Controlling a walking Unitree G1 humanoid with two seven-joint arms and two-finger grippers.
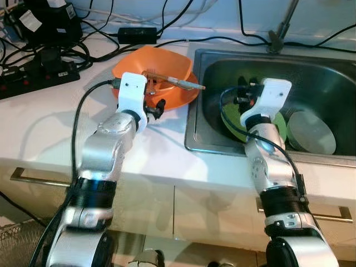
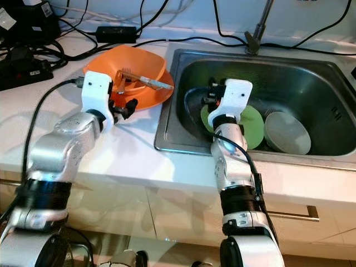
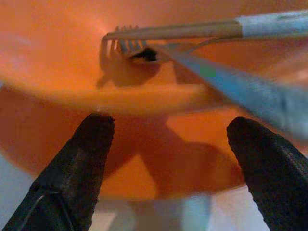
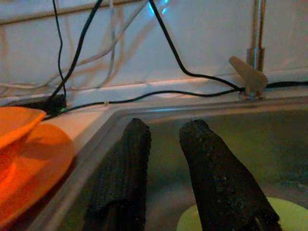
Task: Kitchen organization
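Orange plastic is seen in the upper middle of the head views: an orange bowl (image 1: 167,69) is standing on an orange plate (image 1: 186,95) on the white counter (image 1: 44,119), just beside the rim of the steel sink (image 2: 311,78). Across the bowl a fork (image 3: 168,33) and a knife (image 3: 240,89) are laid, with the handles pointing toward the sink. The left gripper (image 3: 168,154) is held just in front of the near side of the bowl; its fingers (image 3: 79,163) are spread wide apart and nothing is held between them. Whether they touch the plate cannot be told.

At the right of the frame, the right gripper (image 4: 166,163) is held over the sink, above a green plate (image 2: 250,125) which lies on the sink bottom. Its two fingers are kept near each other with a small gap, and nothing is pinched. A grey bowl (image 2: 286,132) is lying just beside the green plate, toward the right. Black cables (image 1: 183,40) and a power strip (image 1: 33,78) are spread in the upper left, and the faucet (image 4: 255,43) is standing behind the sink.
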